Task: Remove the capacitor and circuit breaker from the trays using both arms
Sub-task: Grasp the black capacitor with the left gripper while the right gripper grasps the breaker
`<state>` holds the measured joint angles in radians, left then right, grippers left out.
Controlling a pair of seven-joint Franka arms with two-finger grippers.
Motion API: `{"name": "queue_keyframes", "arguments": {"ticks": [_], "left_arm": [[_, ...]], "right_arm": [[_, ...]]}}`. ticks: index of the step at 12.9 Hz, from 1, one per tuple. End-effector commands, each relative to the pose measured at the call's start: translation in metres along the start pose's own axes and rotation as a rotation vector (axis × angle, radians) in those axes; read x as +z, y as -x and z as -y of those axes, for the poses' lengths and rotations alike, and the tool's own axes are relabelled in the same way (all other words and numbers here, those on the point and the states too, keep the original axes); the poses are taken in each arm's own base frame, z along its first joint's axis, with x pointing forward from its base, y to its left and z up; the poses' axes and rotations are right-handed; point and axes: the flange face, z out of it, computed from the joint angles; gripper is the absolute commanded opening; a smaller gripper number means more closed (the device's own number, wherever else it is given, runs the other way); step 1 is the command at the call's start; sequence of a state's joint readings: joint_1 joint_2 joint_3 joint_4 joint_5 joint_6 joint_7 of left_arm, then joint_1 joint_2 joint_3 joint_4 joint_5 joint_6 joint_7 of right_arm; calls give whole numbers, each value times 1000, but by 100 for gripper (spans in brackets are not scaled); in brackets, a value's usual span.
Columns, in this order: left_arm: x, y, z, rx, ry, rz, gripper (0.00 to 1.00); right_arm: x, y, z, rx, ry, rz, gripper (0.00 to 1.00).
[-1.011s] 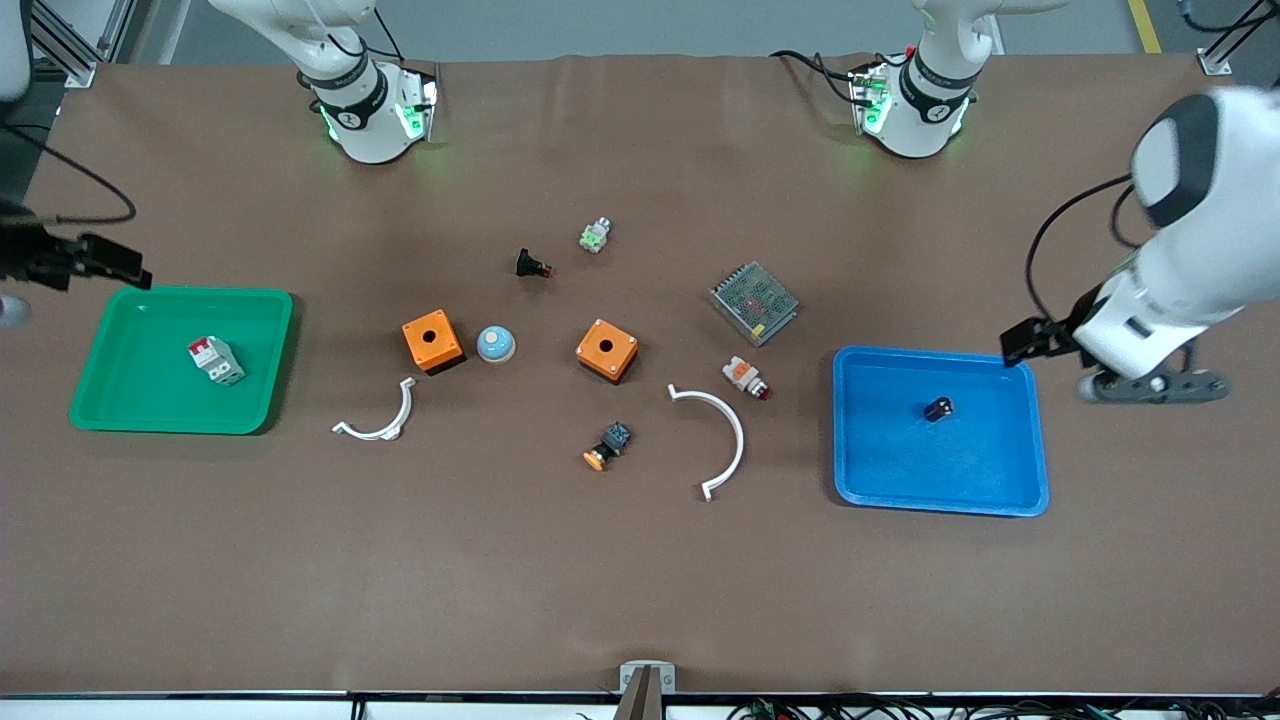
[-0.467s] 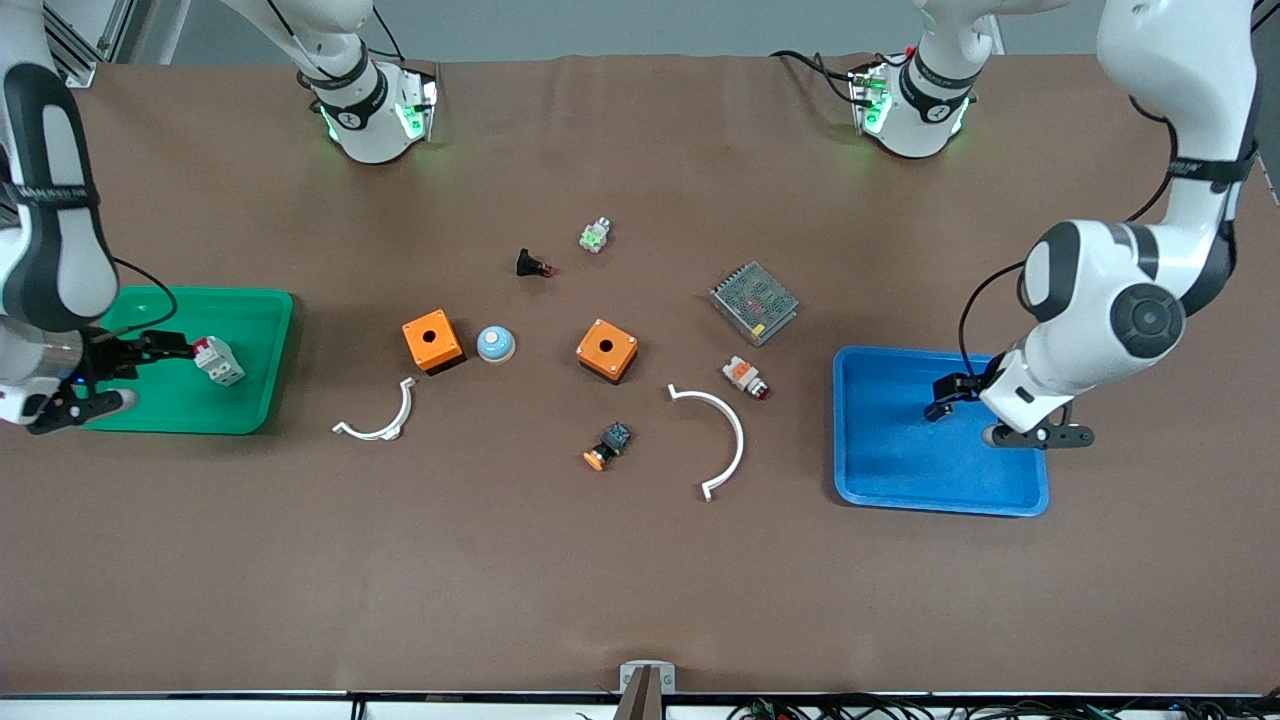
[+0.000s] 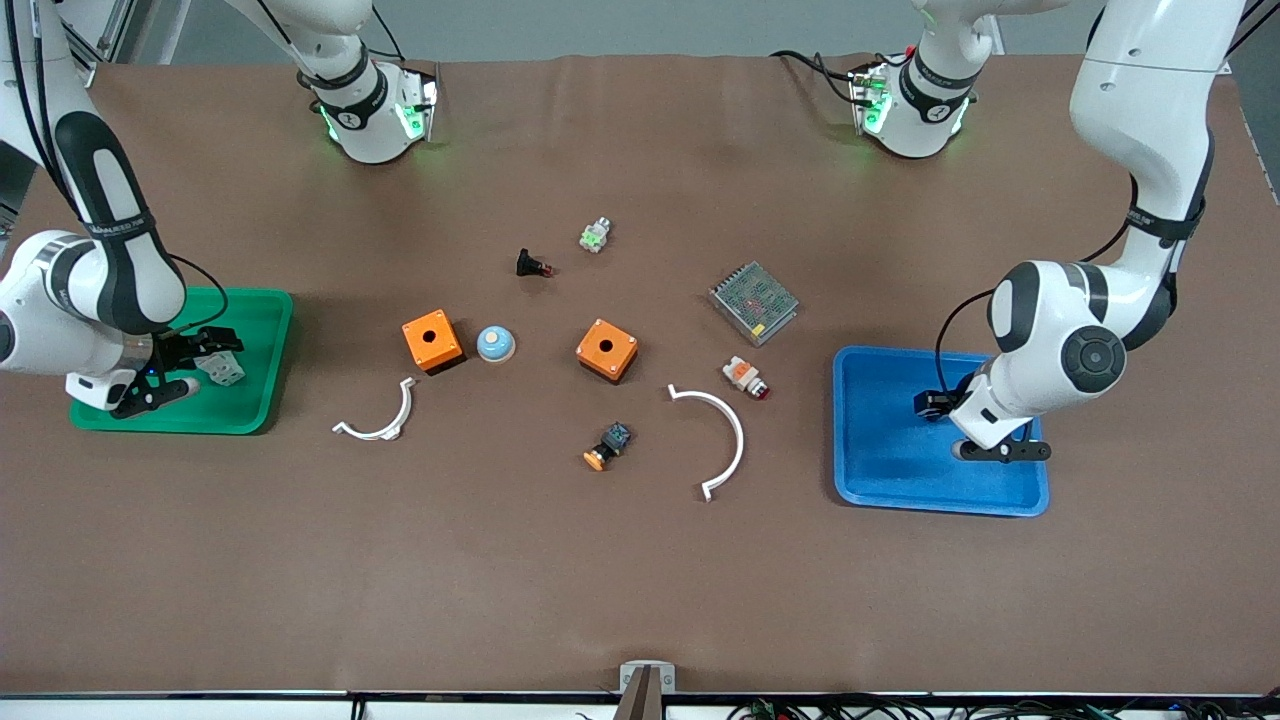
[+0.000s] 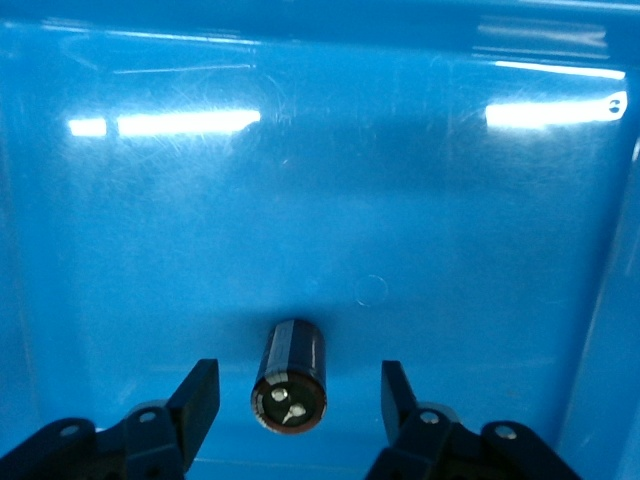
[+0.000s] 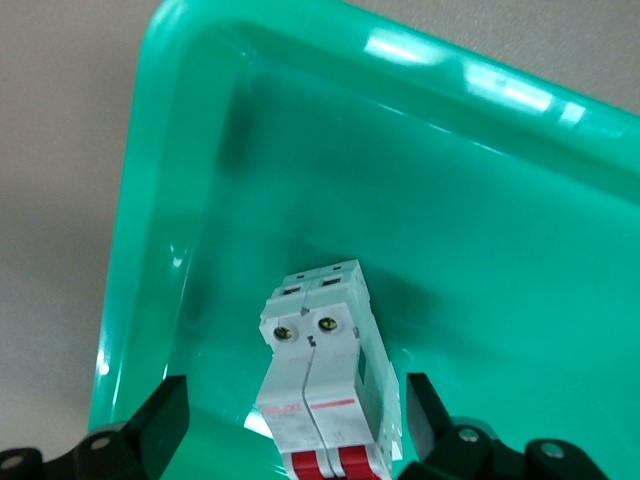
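Note:
The capacitor (image 4: 291, 375), a small black cylinder, stands on its end in the blue tray (image 3: 900, 480). My left gripper (image 3: 927, 404) is low in that tray and open. In the left wrist view its fingers (image 4: 200, 395) stand on either side of the capacitor with a gap on each side. In the front view the gripper hides the capacitor. The breaker (image 3: 223, 368), light grey with red switches (image 5: 325, 400), lies in the green tray (image 3: 250, 405). My right gripper (image 3: 208, 350) is open and straddles it, with its fingers (image 5: 165, 415) clear of its sides.
Between the trays lie two orange boxes (image 3: 432, 340) (image 3: 607, 350), a blue dome (image 3: 495, 343), two white curved pieces (image 3: 380, 425) (image 3: 720, 440), a mesh-covered unit (image 3: 754, 302), a white-and-orange lamp (image 3: 746, 376), an orange-capped pushbutton (image 3: 608, 445) and a black red-tipped part (image 3: 531, 265).
Both arms have swung in from the table's ends and come down into their trays. The open grippers now stand around the capacitor and the breaker, which have not moved.

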<state>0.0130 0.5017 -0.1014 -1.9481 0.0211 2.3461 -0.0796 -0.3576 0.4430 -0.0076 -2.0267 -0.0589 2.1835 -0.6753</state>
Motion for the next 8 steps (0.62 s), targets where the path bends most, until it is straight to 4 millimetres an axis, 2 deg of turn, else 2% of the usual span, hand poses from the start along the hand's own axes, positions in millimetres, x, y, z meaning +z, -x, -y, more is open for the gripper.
{"name": "queue_keyframes", "arguments": {"ticks": [1, 2, 3, 5, 6, 7, 8], "left_arm": [[10, -1, 2, -4, 2, 4, 64], [14, -1, 2, -5, 2, 10, 58], [14, -2, 2, -6, 2, 10, 47], [14, -2, 2, -8, 2, 10, 19], [11, -2, 0, -9, 2, 5, 9], [0, -2, 0, -9, 1, -2, 2], [-18, -2, -6, -1, 1, -21, 2]], "right_arm": [[-3, 4, -4, -77, 23, 1, 30], [-6, 2, -4, -101, 42, 9, 14], [-11, -1, -4, -148, 80, 28, 7], [-28, -12, 5, -189, 118, 25, 1], [-48, -25, 21, -202, 142, 13, 1], [-67, -35, 35, -187, 152, 6, 1], [-83, -43, 45, -104, 149, 11, 1]]}}
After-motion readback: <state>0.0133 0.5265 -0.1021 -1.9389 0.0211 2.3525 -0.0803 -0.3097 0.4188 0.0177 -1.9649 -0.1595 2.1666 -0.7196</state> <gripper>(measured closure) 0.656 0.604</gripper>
